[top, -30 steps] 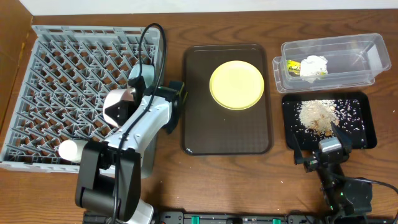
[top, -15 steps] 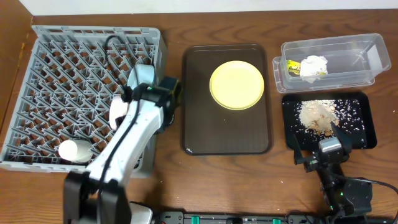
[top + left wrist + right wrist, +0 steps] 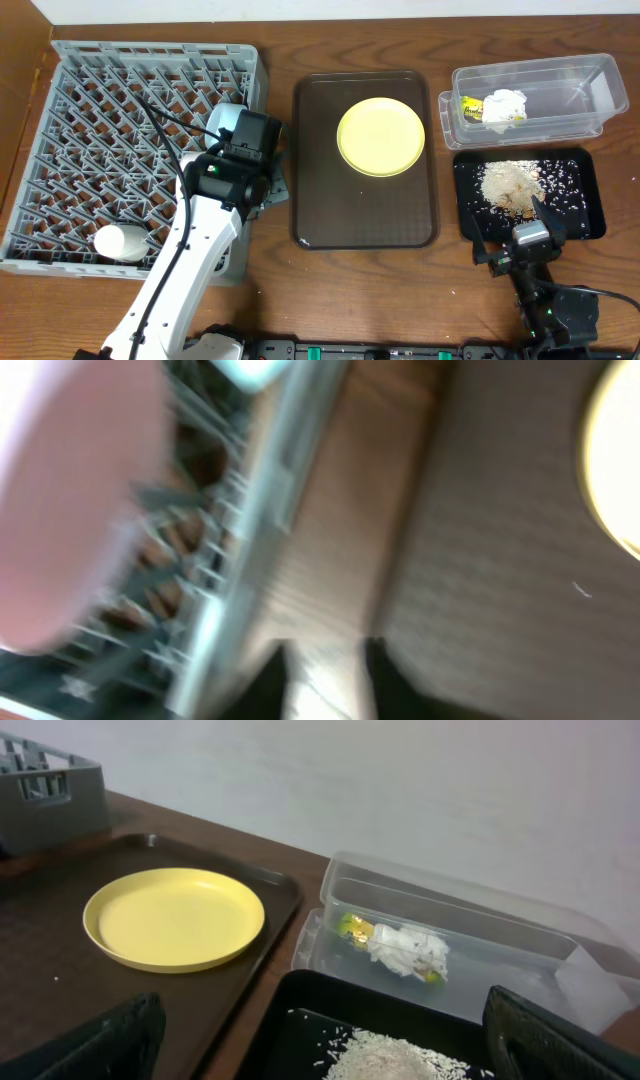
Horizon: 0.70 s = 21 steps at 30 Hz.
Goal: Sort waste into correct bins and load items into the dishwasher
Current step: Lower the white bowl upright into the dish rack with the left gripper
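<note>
Unfolded since a second ago, the left arm now stretches long from the table's near edge, wrist over the right rim of the dish rack [image 3: 60, 120]. Plate, tub and right arm haven't budged. The wrist view is smeared, but there's the pinkish bowl [image 3: 70, 490] against the rack's lattice. The left gripper [image 3: 325, 685] shows its jaws a little apart with bare wood between, so it's empty.

Moving right, here's the brown serving tray [image 3: 320, 220], and flat on it the yellow plate [image 3: 381, 136], by my reckoning the piece left to load. It looks stiff and smooth, likely slippery, probably light. Lying flat, it offers only its rim, so pinch the raised edge nearest the rack.

Further right, wrapper [image 3: 470, 104] and tissue [image 3: 506, 105] sit in the clear tub [image 3: 590, 90]. The right gripper [image 3: 330, 1045] waits gaping and empty at the near edge of the black tray [image 3: 590, 225].
</note>
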Each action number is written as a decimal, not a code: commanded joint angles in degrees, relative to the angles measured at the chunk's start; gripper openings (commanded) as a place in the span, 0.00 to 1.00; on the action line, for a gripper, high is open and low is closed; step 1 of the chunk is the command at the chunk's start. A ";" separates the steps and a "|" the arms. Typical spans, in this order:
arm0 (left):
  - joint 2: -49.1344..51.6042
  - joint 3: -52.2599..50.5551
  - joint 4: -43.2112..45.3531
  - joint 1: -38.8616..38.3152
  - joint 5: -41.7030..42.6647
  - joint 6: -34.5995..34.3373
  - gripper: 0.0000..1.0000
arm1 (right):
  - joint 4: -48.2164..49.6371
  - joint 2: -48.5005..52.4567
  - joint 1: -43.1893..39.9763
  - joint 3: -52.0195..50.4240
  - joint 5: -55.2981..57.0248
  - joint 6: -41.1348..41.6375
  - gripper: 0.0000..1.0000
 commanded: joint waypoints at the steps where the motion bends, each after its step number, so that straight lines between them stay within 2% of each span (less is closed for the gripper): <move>1: -0.11 1.16 2.34 0.04 -18.86 1.75 0.08 | -0.17 -0.31 -0.24 -0.09 -0.28 -0.37 0.99; 6: -1.62 3.43 3.06 0.07 -21.05 3.39 0.07 | -0.17 -0.31 -0.26 -0.09 -0.28 -0.37 0.99; 9: -2.86 3.89 4.96 0.50 -28.63 3.41 0.08 | -0.17 -0.31 -0.24 -0.09 -0.28 -0.39 0.99; 12: -2.23 3.76 9.64 2.21 -33.68 7.39 0.08 | -0.17 -0.31 -0.24 -0.09 -0.28 -0.37 0.99; 16: 2.80 3.23 17.42 7.45 -33.64 12.90 0.08 | -0.17 -0.31 -0.24 -0.09 -0.28 -0.37 0.99; 18: 4.90 3.23 17.92 8.68 -33.16 14.49 0.08 | -0.17 -0.31 -0.24 -0.09 -0.28 -0.37 0.99; 19: 6.29 3.23 17.40 8.81 -30.29 17.79 0.08 | -0.17 -0.31 -0.24 -0.09 -0.28 -0.37 0.99; 21: 7.10 3.23 15.19 8.63 -27.63 19.08 0.08 | -0.17 -0.31 -0.24 -0.09 -0.28 -0.37 0.99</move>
